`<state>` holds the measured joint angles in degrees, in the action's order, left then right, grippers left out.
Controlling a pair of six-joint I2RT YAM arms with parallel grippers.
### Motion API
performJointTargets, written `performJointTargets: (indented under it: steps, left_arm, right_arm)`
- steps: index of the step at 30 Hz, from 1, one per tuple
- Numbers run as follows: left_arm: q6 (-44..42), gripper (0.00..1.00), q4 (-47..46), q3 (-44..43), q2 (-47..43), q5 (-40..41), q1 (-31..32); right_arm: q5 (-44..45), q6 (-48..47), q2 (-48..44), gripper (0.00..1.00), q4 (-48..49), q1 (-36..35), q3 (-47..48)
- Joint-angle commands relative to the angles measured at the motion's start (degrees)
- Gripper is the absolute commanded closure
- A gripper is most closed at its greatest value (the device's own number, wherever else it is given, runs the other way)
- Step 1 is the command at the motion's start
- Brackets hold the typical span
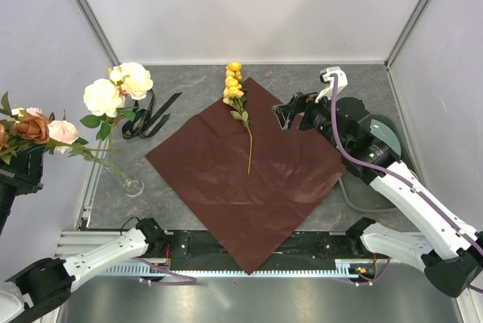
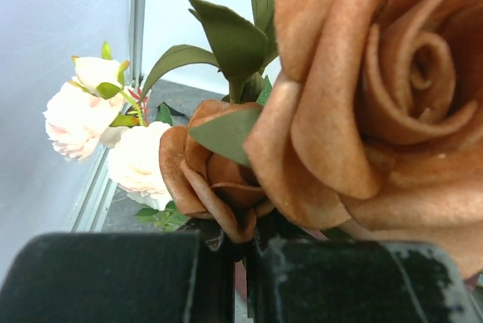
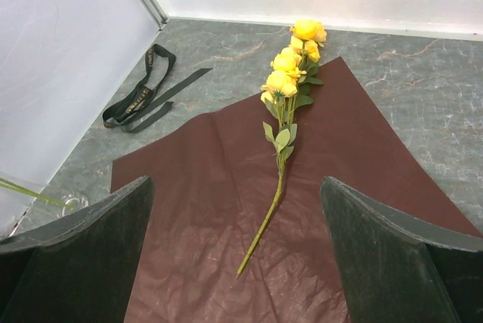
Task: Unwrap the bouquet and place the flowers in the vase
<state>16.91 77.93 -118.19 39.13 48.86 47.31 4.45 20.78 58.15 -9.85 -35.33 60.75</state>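
One stem left, top view: a single yellow stem [image 1: 241, 115] lies on the flattened maroon paper [image 1: 226, 187] in the middle of the table, apart from everything else.
Its long axis, top view: far to near, blooms at the far corner of the paper, bare cut end pointing toward the arm bases.
Right gripper, top view: the right gripper [image 1: 290, 114] hangs just to the right of the stem, level with its leafy middle, with its fingers spread wide and nothing in them.
Left gripper, top view: the left gripper [image 1: 30, 153] is well off at the left edge, clamped on a rust-orange bunch [image 1: 34, 128] and raised above the vase [image 1: 133, 185], which already holds cream roses [image 1: 113, 89].
Left wrist view: the fingers are pressed together under the rust-orange bunch [image 2: 370, 104], its stems pinched between them; the cream roses [image 2: 83, 108] show beyond.
Right wrist view: the yellow stem [image 3: 281, 142] runs straight away from the camera, its cut end between the two parted fingers [image 3: 83, 247], lower and ahead.
Nearer arm, my judgement: the right one; it is free and lined up along the stem, so it would not need to turn across the stem to pinch it.
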Motion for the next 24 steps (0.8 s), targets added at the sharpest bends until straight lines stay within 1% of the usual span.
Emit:
performJointTargets:
  steps: [1,5,9,17,18,20,23,24]
  left_arm:
    - [-6.4,0.98,10.1,-1.0,-1.8,-2.5,-0.5]
    - [-7.9,0.98,10.2,-0.1,-3.8,-3.7,-0.6]
    - [-7.9,0.98,10.2,0.3,-6.0,-8.9,-0.6]
    - [-8.5,0.98,10.2,0.3,-9.1,-11.8,-0.7]
    - [-8.1,0.98,10.2,-0.2,-9.6,-13.9,-0.6]
    - [-7.6,0.98,10.2,-0.8,-9.9,-14.5,-0.6]
    - [-6.6,0.98,10.2,1.1,-10.6,-16.6,-0.6]
    - [-6.2,0.98,10.2,1.6,-10.6,-19.2,-0.6]
  right_arm:
    - [-1.2,0.9,0.6,0.02,2.9,0.4,0.3]
    - [-1.8,1.3,1.0,0.02,3.0,0.6,0.3]
    - [-2.1,1.5,1.5,0.02,3.0,0.7,0.3]
    - [-3.0,2.0,2.6,0.02,3.3,1.0,0.4]
    - [-3.1,2.0,2.6,0.02,3.2,0.9,0.4]
    - [-3.1,2.1,2.5,0.02,3.2,1.0,0.4]
    - [-3.2,2.2,2.7,0.02,3.4,1.1,0.2]
    - [-3.3,2.3,2.8,0.02,3.3,1.1,0.2]
